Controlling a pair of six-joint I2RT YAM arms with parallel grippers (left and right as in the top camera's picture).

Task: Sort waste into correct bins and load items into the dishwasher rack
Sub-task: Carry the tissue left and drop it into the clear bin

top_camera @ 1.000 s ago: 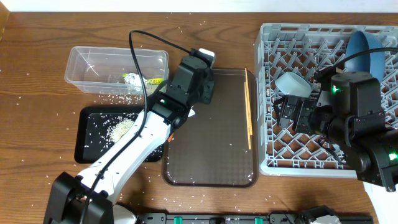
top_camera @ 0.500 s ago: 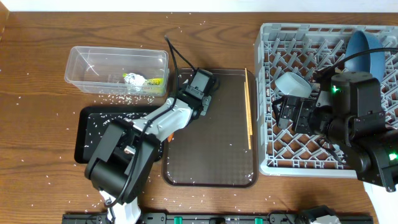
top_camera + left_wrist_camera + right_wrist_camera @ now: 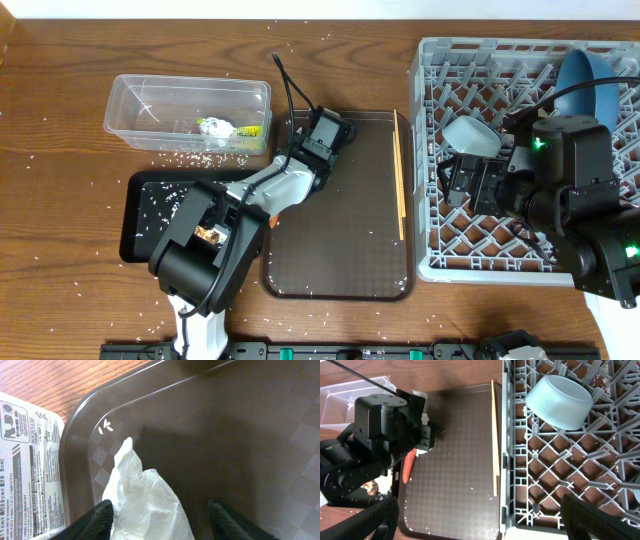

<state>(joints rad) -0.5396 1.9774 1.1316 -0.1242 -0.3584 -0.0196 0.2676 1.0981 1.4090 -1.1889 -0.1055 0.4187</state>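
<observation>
My left gripper (image 3: 325,135) is low over the far left corner of the dark-brown serving tray (image 3: 350,250). In the left wrist view it (image 3: 160,512) is open, with a crumpled white tissue (image 3: 142,490) lying on the tray between its fingers, against the left finger (image 3: 97,520). My right gripper (image 3: 465,185) hangs open and empty over the grey dishwasher rack (image 3: 450,255), near the white bowl (image 3: 472,135) lying tilted among the pegs. The blue plate (image 3: 585,85) stands in the rack. The chopsticks (image 3: 399,175) lie along the tray's right edge. A carrot (image 3: 408,467) lies at the tray's left edge.
The clear tub (image 3: 130,100) at the far left holds the yellow-green wrapper (image 3: 235,128). The black tray (image 3: 140,215) in front of it holds rice (image 3: 195,205). Rice grains are scattered over the wooden table. A white printed packet (image 3: 30,465) lies just outside the serving tray's corner.
My left arm has folded and its gripper has dropped to the serving tray's far left corner, over the tissue. The right arm has not moved.
</observation>
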